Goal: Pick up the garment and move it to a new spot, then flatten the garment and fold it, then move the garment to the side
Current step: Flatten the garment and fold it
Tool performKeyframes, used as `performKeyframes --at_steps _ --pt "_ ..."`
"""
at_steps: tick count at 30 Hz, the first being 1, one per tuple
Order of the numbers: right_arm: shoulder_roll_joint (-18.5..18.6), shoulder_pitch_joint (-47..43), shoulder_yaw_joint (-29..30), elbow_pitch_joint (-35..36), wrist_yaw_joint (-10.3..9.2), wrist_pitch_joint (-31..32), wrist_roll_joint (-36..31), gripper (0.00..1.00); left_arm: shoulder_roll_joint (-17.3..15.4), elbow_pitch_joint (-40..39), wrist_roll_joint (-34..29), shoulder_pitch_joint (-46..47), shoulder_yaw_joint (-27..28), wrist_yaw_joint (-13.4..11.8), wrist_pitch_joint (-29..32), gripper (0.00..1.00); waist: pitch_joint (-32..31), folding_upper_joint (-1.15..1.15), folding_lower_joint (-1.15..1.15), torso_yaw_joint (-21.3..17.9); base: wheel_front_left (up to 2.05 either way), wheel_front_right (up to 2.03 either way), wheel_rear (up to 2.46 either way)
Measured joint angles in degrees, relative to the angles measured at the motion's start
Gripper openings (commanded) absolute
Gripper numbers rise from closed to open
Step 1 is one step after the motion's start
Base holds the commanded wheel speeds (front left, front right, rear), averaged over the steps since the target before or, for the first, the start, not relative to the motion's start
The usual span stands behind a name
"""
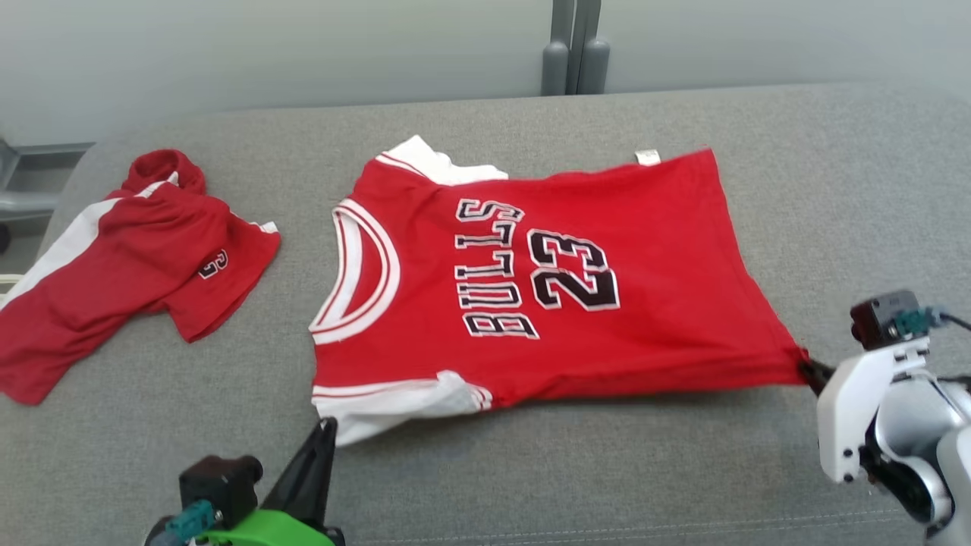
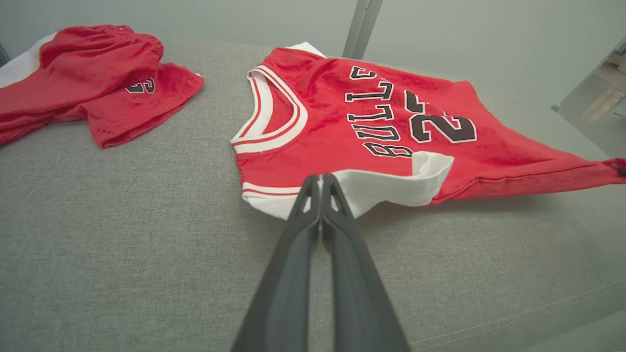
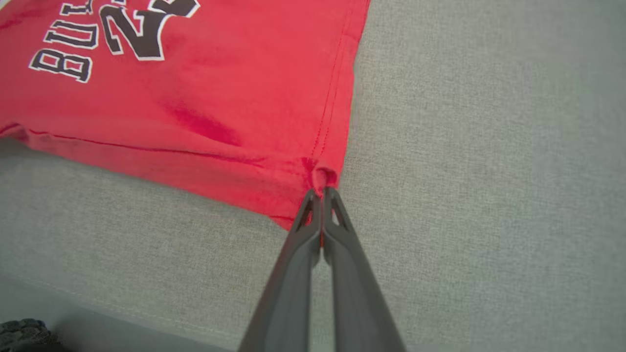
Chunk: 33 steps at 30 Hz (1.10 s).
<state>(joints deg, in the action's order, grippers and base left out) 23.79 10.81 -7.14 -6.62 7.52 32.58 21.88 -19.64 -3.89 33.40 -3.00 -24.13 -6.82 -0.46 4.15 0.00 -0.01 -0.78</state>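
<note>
**A:** Status on the jersey?

**B:** Jersey (image 1: 576, 250) lies print up on the grey cushion (image 1: 683, 470), collar toward my left. My right gripper (image 3: 321, 191) is clamped on the near hem corner, and the cloth is pulled taut there.

**A:** Left side?

**B:** My left gripper (image 2: 320, 178) has its fingers pressed together at the white armhole trim. Cloth is pinched between them. Red shorts (image 1: 129, 258) lie apart from it, further left.
</note>
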Motion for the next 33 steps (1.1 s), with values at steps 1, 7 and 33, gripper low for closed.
performKeyframes --at_steps 1,7,33 --pt "-0.46 -1.54 0.85 0.73 0.00 0.99 -0.42 0.00 -0.05 -0.51 0.20 -0.79 -0.18 -0.33 0.62 0.00 -0.44 0.00 0.00 0.09 0.00 0.00 0.00" --pt "-5.42 -10.70 6.38 6.24 0.00 6.36 -2.04 0.00 -1.11 -1.74 1.92 -5.41 -0.85 -1.35 3.31 0.00 -2.33 0.00 0.00 0.72 0.00 0.00 0.00" --pt "-10.25 0.92 5.82 3.88 -0.03 1.66 -0.93 0.00 -1.62 3.09 -0.91 18.33 -2.79 2.80 11.62 0.00 3.22 0.00 0.00 -1.71 0.00 0.00 0.00"
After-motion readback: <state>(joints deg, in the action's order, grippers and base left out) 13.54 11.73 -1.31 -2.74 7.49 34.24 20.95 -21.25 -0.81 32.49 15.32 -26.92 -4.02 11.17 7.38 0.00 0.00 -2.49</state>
